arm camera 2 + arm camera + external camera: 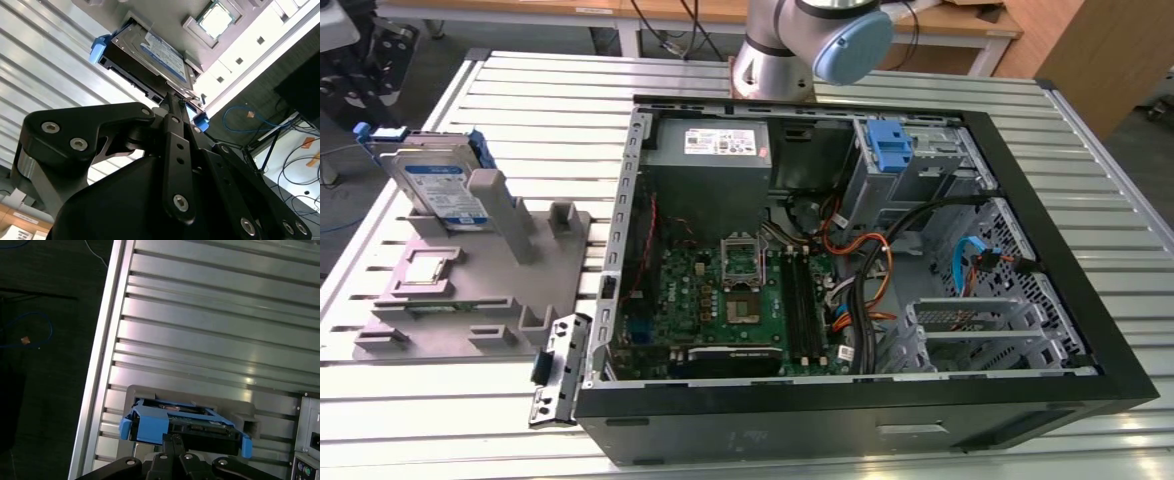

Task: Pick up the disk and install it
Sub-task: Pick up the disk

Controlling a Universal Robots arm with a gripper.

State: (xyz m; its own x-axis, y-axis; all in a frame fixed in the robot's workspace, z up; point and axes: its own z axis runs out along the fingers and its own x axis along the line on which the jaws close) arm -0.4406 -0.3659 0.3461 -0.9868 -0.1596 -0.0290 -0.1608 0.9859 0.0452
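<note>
Silver-grey rectangular disk (438, 185) in blue plastic frame is standing upright in grey moulded holder (494, 270) on slatted metal worktop (560, 90) | black claw (170, 97) is hovering near it, seemingly closed, empty | pick-up step, not yet grasping | grasping is calling for parting first

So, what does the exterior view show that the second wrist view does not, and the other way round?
Exterior view: the open computer case with its motherboard and power supply, and the arm's base.
Second wrist view: the dark pincer in the foreground, and loose cables on the floor.
Both: the disk in its blue frame, standing in the grey holder on the slatted metal table.
</note>
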